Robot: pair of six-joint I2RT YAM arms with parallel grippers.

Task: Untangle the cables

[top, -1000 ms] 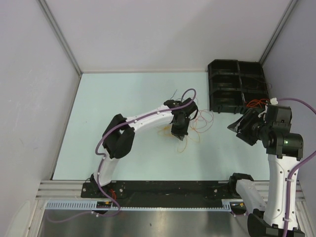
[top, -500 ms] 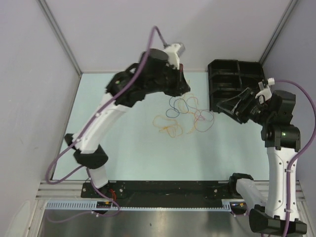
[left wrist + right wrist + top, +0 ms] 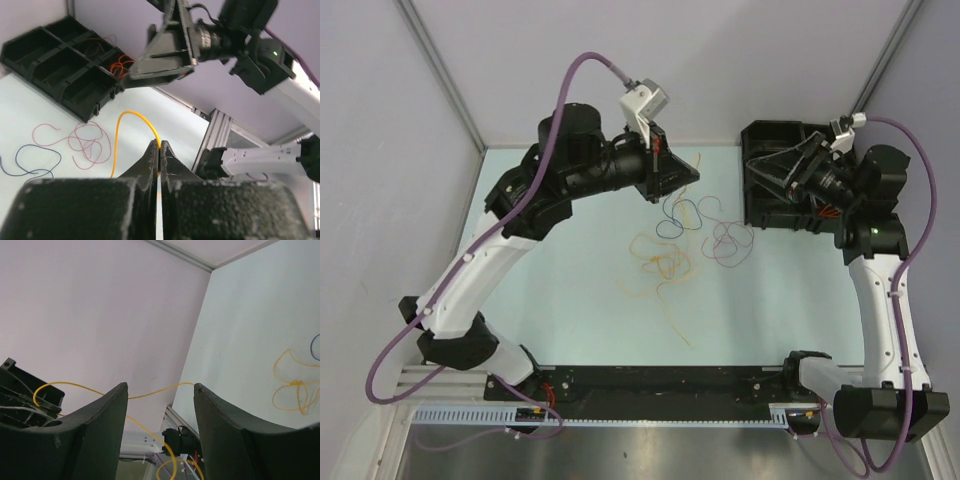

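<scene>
My left gripper [image 3: 694,178] is raised above the middle of the table and shut on a yellow cable [image 3: 120,134], which is pinched at the fingertips [image 3: 159,146] and hangs in a loop. On the table lie loose cables: a dark blue one [image 3: 680,212], a purple-red one [image 3: 730,240] and an orange one [image 3: 660,262]. The dark blue cable [image 3: 35,161] and the red one [image 3: 85,142] also show in the left wrist view. My right gripper [image 3: 767,170] is open over the black tray. A thin yellow wire [image 3: 150,392] crosses between its fingertips [image 3: 160,386]; I cannot tell whether it touches them.
A black compartment tray [image 3: 775,138] stands at the back right and holds red-orange wires [image 3: 121,63]. Grey walls close the table at the back and both sides. A thin yellow-orange strand [image 3: 675,322] trails toward the near edge.
My left arm rose almost straight up off the cable pile, lifting the yellow cable. My right gripper moved up and back from beside the tray to over it.
</scene>
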